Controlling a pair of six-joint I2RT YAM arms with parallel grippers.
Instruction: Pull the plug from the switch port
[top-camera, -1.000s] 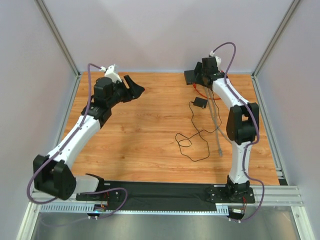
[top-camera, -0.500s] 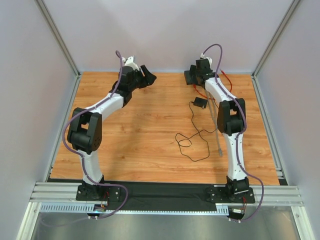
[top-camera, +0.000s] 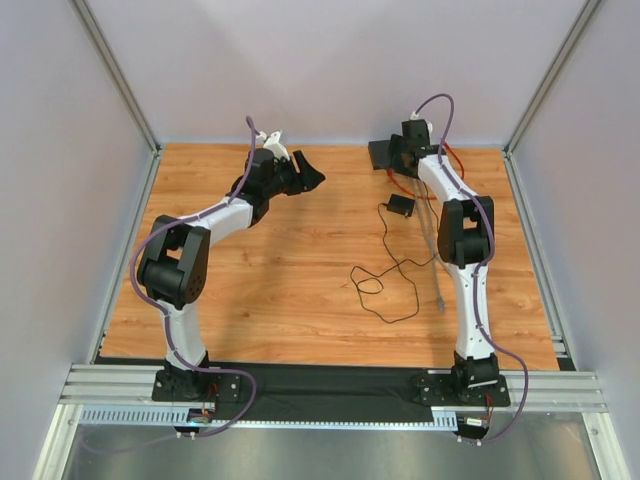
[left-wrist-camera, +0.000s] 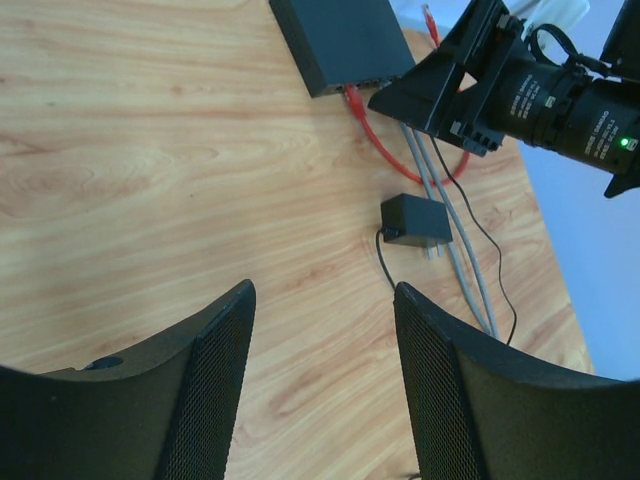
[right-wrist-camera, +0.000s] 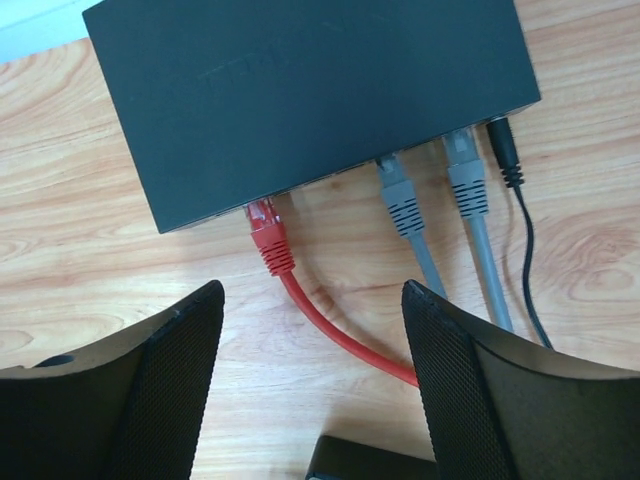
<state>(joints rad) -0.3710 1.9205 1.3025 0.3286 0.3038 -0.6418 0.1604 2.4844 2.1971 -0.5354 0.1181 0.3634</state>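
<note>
The flat black switch lies at the back right of the table. A red plug sits in the switch port near its left end, and its red cable curves away between my right fingers. Two grey plugs and a black power plug sit in sockets further right. My right gripper hovers open just in front of the red plug, touching nothing. My left gripper is open and empty over bare wood at the back centre, well left of the switch.
A small black square adapter with a thin black cord lies in front of the switch, just under my right gripper. Grey cables run toward the near right. Frame posts and walls bound the wooden table.
My left arm has swung from the far left toward the back centre, nearer the switch. My right gripper stayed over the switch, coming down lower. Both sets of jaws narrowed a little.
</note>
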